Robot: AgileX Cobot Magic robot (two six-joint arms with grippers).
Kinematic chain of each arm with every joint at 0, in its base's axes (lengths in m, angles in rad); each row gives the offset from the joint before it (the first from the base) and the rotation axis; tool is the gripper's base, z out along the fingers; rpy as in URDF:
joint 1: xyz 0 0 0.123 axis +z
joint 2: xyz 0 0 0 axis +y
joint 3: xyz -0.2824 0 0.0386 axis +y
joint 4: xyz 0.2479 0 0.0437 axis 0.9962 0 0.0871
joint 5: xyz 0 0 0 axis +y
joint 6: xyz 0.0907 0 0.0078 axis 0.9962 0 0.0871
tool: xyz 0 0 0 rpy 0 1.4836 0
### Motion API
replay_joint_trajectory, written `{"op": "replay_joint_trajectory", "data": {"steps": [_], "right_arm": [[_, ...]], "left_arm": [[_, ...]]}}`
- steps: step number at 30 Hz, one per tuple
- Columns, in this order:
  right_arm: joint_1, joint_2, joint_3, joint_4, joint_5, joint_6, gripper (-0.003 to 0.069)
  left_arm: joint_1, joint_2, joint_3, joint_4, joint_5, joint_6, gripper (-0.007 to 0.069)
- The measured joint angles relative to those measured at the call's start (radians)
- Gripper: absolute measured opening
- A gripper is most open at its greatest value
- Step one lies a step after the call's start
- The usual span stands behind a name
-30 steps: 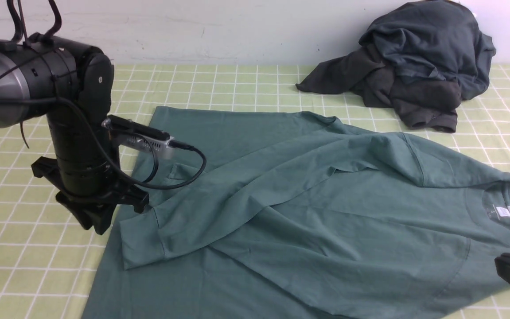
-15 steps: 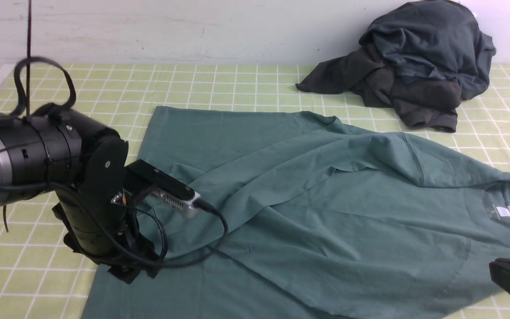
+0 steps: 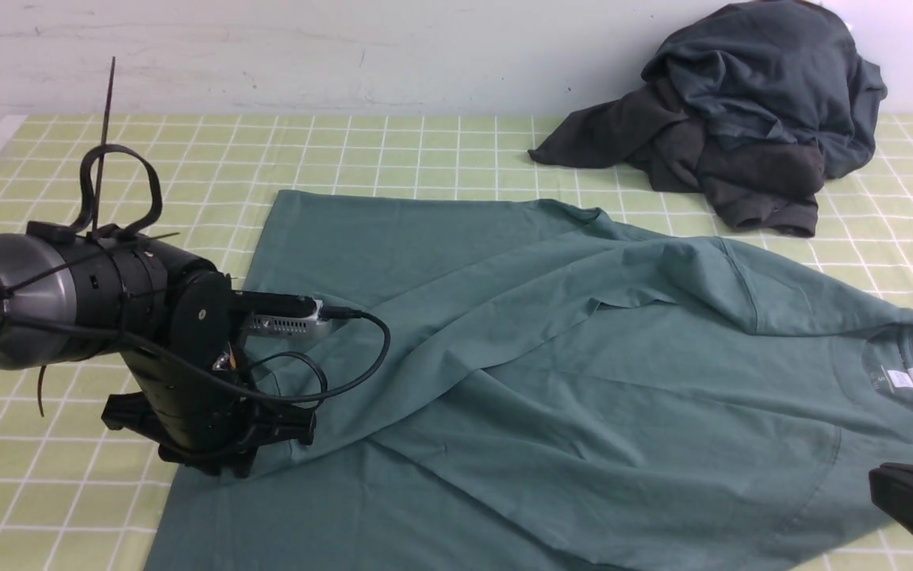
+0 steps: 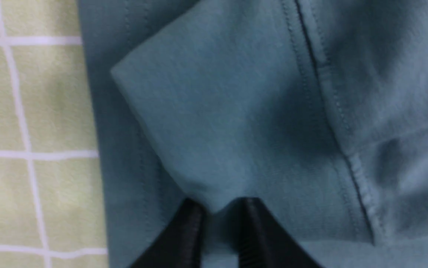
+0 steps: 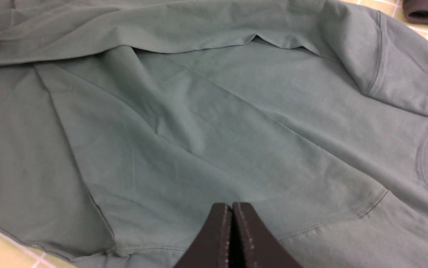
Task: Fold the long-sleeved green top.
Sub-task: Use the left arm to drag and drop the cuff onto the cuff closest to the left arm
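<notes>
Left gripper (image 4: 222, 210) is down at the near-left edge of the green long-sleeved top (image 3: 583, 381), jaws narrow on the corner of the sleeve cuff (image 4: 206, 123), so it looks like a pinch to me. From there the sleeve runs diagonally toward the far-right shoulder, across the body spread on the worktop (image 3: 424, 151). Right gripper (image 5: 231, 212) is closed and empty, well apart near the collar end.
</notes>
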Motion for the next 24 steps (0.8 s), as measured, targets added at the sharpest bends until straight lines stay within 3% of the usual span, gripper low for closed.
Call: {"op": "replay_joint_trajectory", "data": {"steps": [2, 6, 12, 20, 24], "right_arm": [[0.000, 0.000, 0.000, 0.004, 0.003, 0.000, -0.0010], [0.000, 0.000, 0.000, 0.007, 0.018, 0.000, -0.0010], [0.000, 0.000, 0.000, 0.007, 0.021, 0.000, -0.0010], [0.000, 0.000, 0.000, 0.007, 0.021, 0.000, -0.0010], [0.000, 0.000, 0.000, 0.007, 0.021, 0.000, -0.0010]], "left_arm": [[0.000, -0.004, -0.017, 0.011, 0.020, 0.002, 0.0031], [0.000, -0.063, -0.074, 0.024, 0.105, 0.061, 0.0000], [0.000, -0.145, -0.128, 0.059, 0.228, 0.183, -0.0001], [0.000, -0.147, -0.126, 0.141, 0.281, 0.216, -0.0003], [0.000, -0.147, -0.126, 0.143, 0.318, 0.295, 0.0052]]}}
